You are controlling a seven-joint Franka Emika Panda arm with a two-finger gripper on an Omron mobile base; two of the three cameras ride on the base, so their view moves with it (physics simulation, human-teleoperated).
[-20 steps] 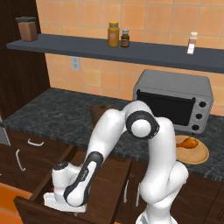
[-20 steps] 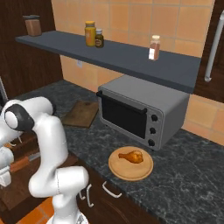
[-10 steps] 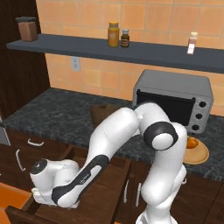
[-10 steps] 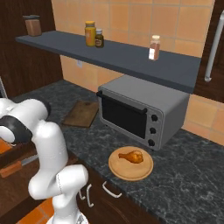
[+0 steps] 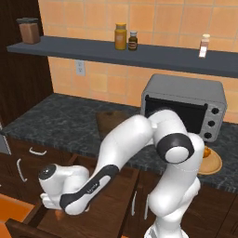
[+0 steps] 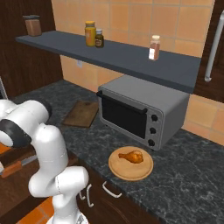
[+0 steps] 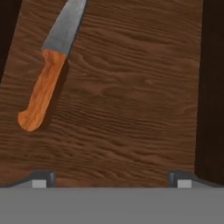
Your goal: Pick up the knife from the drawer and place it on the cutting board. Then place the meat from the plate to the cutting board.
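One knife lies flat on the floor of the open drawer, near its left wall with bare wood to its right, and the gripper hangs above, spread wide and holding nothing.

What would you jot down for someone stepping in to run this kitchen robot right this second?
Claw: open, holding nothing, down inside the open drawer, pointing at its floor.
Knife: lying flat on the drawer floor, off to one side of the claw, untouched.
Cutting board: on the counter beside the toaster oven, nothing on it.
Meat: lying on the plate, in front of the toaster oven.
Done: drawer is open, claw is over the knife area.
Left: line up on the knife handle, grip, carry to the board; then move the meat.
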